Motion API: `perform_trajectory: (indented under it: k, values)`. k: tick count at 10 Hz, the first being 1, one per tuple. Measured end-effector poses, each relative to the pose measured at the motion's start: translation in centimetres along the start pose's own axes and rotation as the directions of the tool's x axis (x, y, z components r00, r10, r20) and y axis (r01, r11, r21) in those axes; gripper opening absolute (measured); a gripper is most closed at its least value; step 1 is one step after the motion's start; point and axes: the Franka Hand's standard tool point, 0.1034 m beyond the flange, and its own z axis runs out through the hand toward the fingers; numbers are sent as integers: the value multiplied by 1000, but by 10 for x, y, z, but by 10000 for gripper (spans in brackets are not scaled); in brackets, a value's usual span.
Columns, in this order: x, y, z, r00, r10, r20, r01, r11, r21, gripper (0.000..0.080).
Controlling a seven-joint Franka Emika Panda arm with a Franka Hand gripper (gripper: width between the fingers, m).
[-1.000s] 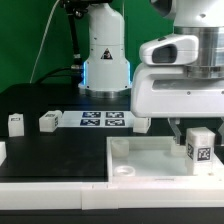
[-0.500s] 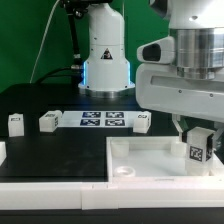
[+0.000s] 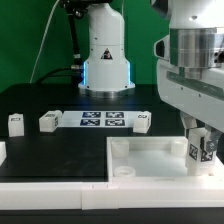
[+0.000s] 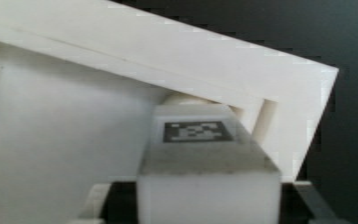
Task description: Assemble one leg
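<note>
**Leg held in the panel's near corner**

The table is black, and a big white panel lies at its near edge, with a round socket showing at one corner. Behind it the marker board lies flat, and three loose pegs sit apart from one another: one toward the exterior view's left, one just beside the board, one at the board's other end.

The arm stands over the panel on the exterior view's right. Its gripper pinches the leg between the fingers, tag facing the camera. The leg stands in the panel's corner socket, between the fingers, its long axis roughly upright, perhaps slightly tilted, near that side's edge.

In the wrist view the leg points straight down at the panel's corner rim, and it partly hides the socket there. The next move likely turns on opening the fingers and leaving the leg standing in that corner hole.
</note>
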Motion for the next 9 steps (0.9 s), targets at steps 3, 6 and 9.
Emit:
perform_trajectory:
  k: [3, 6, 9]
  values:
    - [-1, 0, 0, 1000, -14, 2, 14, 1000, 0, 482]
    - [-7, -1, -2, 977, -214, 4, 214, 977, -9, 639]
    - [-5, -3, -3, 805, -594, 3, 594, 805, -2, 648]
